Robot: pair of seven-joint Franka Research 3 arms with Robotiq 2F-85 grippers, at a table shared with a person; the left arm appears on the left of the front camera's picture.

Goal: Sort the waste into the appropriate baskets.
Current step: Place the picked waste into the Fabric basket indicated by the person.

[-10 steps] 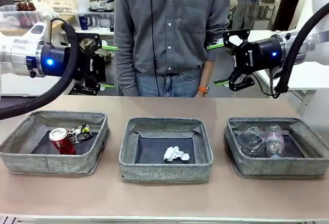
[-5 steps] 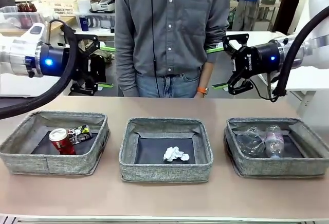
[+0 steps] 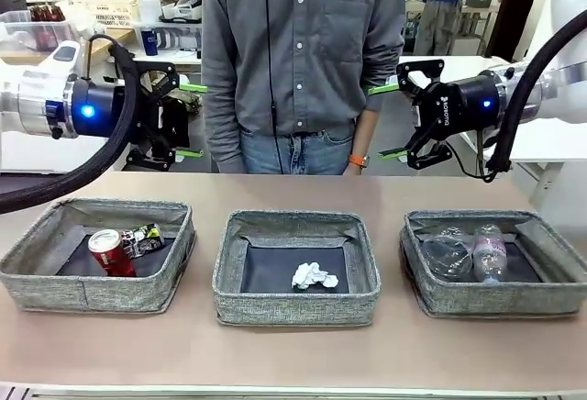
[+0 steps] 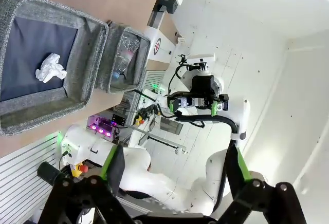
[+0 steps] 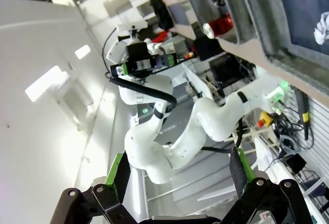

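Table point(image 3: 293, 363): tan top across the lower frame of the front view, bare along its near edge.

Left basket point(image 3: 55, 281), lower left: holds the red drink can point(image 3: 111, 252), lying tilted with its silver top toward the upper left, and the crushed dark printed can point(image 3: 144, 238) touching it on the right.

Middle basket point(image 3: 295, 308), lower centre: holds the crumpled white paper ball point(image 3: 314, 276) alone on the dark bottom, right of centre.

Right basket point(image 3: 440, 304), lower right: holds the clear plastic cup point(image 3: 445, 253), on its side, and the clear plastic bottle point(image 3: 491, 251) just beside it, long axis running near to far, cap end toward the near wall.

Person point(image 3: 303, 61): upper centre, standing behind the table's far edge, grey shirt, orange wristband.

Left gripper point(image 3: 191, 120): mid left, above the table and clear of the baskets, pointing toward frame centre, fingers spread, holding nothing.

Right gripper point(image 3: 389, 120): mid right, pointing toward frame centre, fingers spread, holding nothing.
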